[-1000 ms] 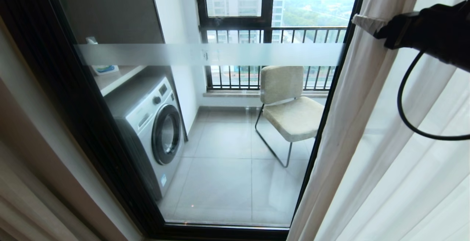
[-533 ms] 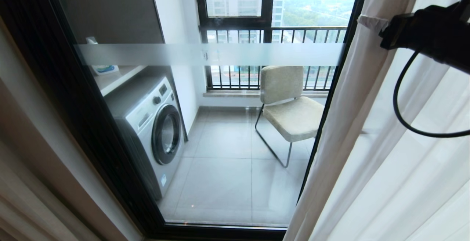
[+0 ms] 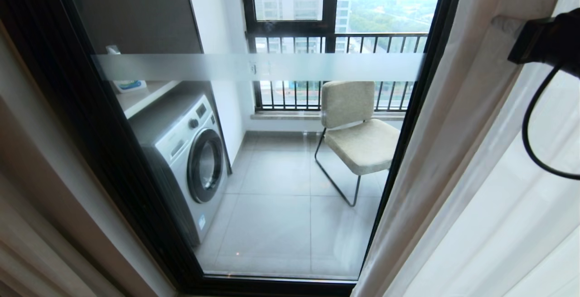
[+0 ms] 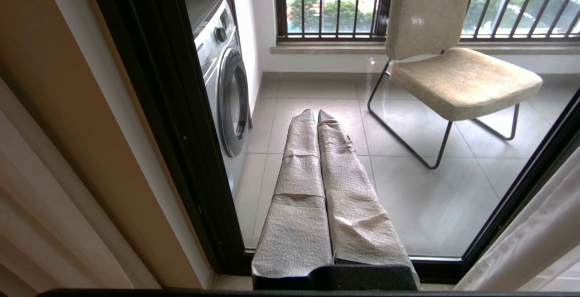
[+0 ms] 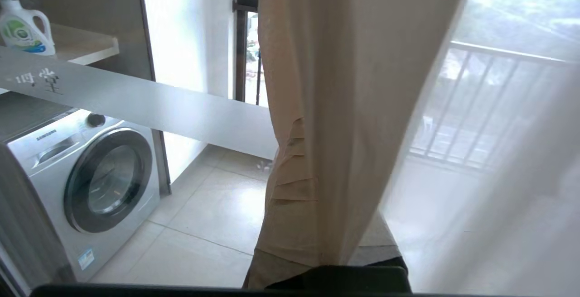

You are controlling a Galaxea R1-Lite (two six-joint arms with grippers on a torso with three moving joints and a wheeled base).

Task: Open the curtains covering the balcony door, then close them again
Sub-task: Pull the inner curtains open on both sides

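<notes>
Head view, for a start: shows the tall glass balcony door in its dark metal frame [image 3: 113, 152] almost wholly uncovered, with a white washing machine [image 3: 190, 161] and a padded beige chair [image 3: 358, 129] plain through the panes. Finds the heavy beige-grey pleated curtain [image 3: 453, 129] bunched along the door's right edge, and the thin white see-through sheer [image 3: 521, 224] just beside it, farther right.

Puts the right hand [image 3: 500, 23] high at the right edge of the door, clamped narrow on the leading edge of the beige-grey curtain. Confirms it in the right wrist view: fabric [image 5: 344, 84] draped straight over the fingers.

Leaves the left hand [image 4: 316, 116] low before the glass, fingers pressed together, gripping nothing, apparently parked.

Reads as roughly the midpoint: opening done or nearly so, judging by the bare glass. Cannot say whether this grip ends the opening pull or begins the closing one. Leaves, either way, the whole closing: drawing both layers back across to the door's left edge.
</notes>
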